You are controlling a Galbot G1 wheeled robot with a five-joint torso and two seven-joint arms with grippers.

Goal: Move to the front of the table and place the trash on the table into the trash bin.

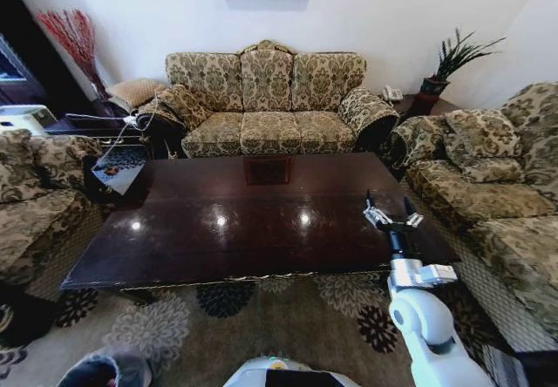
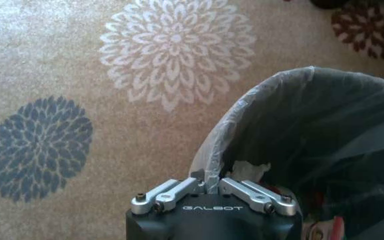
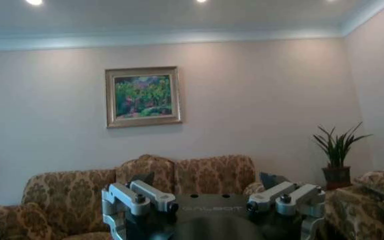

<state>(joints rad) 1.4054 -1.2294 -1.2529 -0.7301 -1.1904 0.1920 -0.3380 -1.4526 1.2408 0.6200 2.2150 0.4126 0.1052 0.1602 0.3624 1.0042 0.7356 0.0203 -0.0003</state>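
trash bin (image 2: pixel 325 145): black, white liner folded over rim, held up by its rim in left pincer above floral carpet (image 2: pixel 78 100); far side cut off at frame edge in left wrist view.
trash: pale crumpled piece (image 2: pixel 251 169) lies just inside the near rim; red-and-white bits at the bottom corner, too cut off to identify.
left pincer (image 2: pixel 213 186): fingers nearly together over the liner edge; it grips the bin's rim.
tabletop (image 1: pixel 253 221): glossy dark wood with square inlay, straight ahead in head view, between sofas.
right pincer (image 1: pixel 391 212): spread wide, holding nothing, above the tabletop's right near corner, pointing toward the sofa (image 1: pixel 270 99).
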